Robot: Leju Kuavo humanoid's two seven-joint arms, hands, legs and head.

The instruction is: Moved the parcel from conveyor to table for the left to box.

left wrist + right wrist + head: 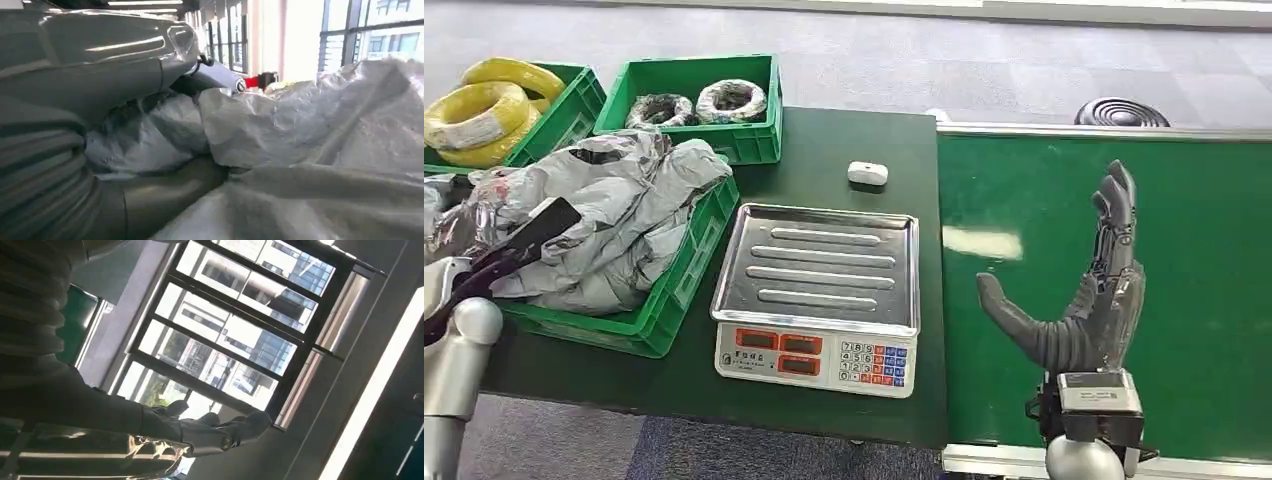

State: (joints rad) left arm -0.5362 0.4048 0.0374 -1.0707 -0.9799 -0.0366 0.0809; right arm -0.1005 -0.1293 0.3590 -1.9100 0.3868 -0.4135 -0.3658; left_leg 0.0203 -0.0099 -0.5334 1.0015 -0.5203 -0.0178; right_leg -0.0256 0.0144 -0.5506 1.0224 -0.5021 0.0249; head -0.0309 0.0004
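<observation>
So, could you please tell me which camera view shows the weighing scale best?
The head view: the weighing scale appears whole on the table, steel tray and keypad visible. The left wrist view looks over crumpled grey bags, and the right wrist view looks up at windows, so neither includes it.

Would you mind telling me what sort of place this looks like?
Probably a parcel packing or sorting station: a green conveyor belt, an electronic weighing scale, and a green crate heaped with grey parcel bags.

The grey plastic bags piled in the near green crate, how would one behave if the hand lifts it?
The grey bags look crumpled and thin, so probably floppy and light. Their glossy film may slip and snag neighbours.
</observation>
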